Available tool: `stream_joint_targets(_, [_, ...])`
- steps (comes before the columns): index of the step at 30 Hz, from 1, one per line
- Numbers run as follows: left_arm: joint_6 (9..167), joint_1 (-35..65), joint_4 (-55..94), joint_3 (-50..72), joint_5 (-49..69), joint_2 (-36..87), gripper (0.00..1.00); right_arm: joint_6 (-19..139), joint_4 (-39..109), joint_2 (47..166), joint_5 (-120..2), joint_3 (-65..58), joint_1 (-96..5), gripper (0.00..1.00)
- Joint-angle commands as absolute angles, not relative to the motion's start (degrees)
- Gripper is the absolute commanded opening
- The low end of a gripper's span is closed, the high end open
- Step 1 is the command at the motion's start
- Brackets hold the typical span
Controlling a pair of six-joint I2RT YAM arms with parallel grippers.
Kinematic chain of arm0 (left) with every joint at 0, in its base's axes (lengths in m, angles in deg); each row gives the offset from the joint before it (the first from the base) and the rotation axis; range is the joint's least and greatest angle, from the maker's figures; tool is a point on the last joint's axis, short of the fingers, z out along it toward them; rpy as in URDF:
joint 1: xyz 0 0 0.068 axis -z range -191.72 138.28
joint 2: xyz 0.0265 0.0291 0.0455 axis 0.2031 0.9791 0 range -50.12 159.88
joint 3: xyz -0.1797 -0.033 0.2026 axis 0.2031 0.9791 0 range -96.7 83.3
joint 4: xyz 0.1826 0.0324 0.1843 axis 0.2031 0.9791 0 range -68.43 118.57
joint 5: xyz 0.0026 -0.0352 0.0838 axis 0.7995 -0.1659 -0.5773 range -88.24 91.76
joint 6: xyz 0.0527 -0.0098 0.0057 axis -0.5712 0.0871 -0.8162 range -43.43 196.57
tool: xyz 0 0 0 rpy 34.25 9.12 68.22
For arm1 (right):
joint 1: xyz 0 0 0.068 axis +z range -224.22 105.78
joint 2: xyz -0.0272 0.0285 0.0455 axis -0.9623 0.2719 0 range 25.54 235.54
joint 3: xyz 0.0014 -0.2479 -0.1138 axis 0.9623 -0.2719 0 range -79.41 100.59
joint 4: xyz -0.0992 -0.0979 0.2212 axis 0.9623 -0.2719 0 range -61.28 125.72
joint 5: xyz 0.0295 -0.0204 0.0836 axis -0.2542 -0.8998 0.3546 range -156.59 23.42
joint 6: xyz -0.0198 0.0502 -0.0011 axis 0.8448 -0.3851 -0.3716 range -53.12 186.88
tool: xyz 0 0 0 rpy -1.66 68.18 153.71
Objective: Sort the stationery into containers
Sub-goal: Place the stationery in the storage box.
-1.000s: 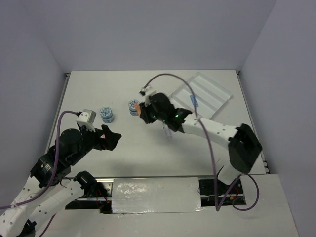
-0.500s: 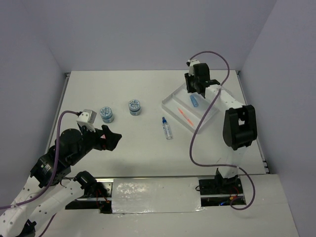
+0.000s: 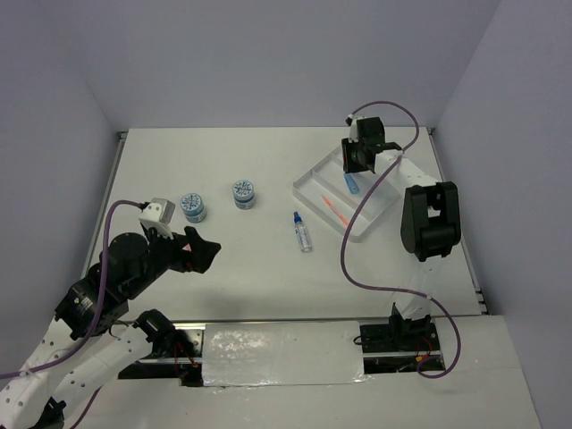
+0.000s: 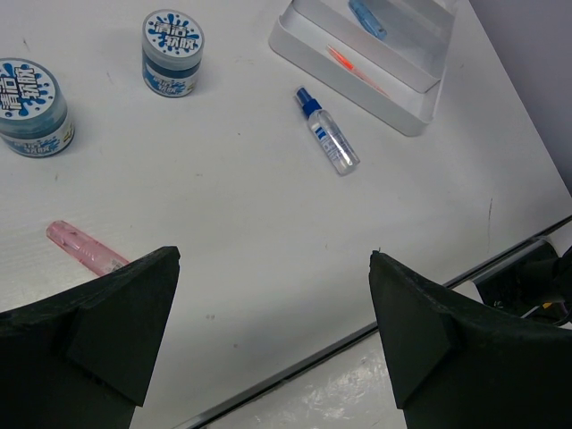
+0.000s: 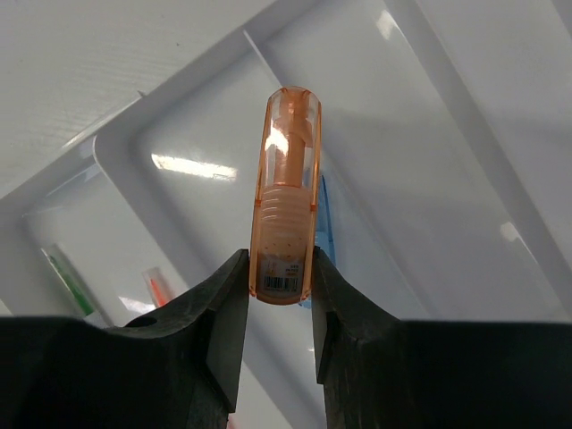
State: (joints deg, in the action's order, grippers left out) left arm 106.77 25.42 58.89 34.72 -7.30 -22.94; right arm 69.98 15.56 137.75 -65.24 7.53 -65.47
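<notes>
Right gripper [image 5: 280, 268] grasping the orange capsule [image 5: 288, 197] above white tray [image 5: 465, 134] at two o'clock on the surface [image 3: 268, 268]; left gripper [image 4: 274, 259] released at eight o'clock.

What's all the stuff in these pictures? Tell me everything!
Tubs: two, blue-patterned, on the table left of the middle.
Bottle: one, clear with a blue cap, lying near the tray.
Pink capsule: one, pink, on the table under the left gripper.
Tray: one, white, far right.
Blue capsule: one, blue, in the tray.
Orange pen: one, orange, in the tray.
Orange capsule: one, orange, held over the tray.
Table: one, white.
Left gripper: one, black, open.
Right gripper: one, black, gripping the orange capsule.
</notes>
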Motion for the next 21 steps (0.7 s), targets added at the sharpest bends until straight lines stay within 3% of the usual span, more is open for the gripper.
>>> stream_joint_targets(1, [106.37, 25.11, 56.46, 34.78, -7.29, -23.14, 0.99, 68.21, 16.39, 135.94, -63.86, 7.17, -65.17, 0.32])
stream_joint_targets(9, [107.16, 25.11, 57.25, 34.60, -8.96, -23.23, 0.99, 65.40, 14.01, 134.88, -63.95, 6.91, -64.82, 0.58])
stream_joint_targets(10, [107.25, 25.11, 57.43, 34.60, -9.66, -23.32, 0.99, 65.04, 14.01, 134.62, -63.86, 6.64, -64.64, 0.66])
stream_joint_targets(11, [107.33, 25.11, 57.60, 34.52, -9.93, -23.32, 0.99, 64.86, 14.18, 134.01, -63.95, 6.38, -64.47, 0.93])
stream_joint_targets(12, [107.60, 25.02, 57.69, 34.34, -10.28, -23.32, 0.99, 64.34, 14.10, 133.83, -64.56, 6.46, -64.03, 1.00])
stream_joint_targets(17, [111.19, 23.27, 62.07, 32.94, -21.04, -24.37, 0.99, 61.09, 14.97, 125.25, -66.75, 2.61, -54.74, 1.00])
stream_joint_targets(21, [118.91, 16.86, 67.61, 31.62, -31.71, -29.53, 0.99, 52.84, 22.07, 117.40, -77.38, -6.17, -36.40, 1.00])
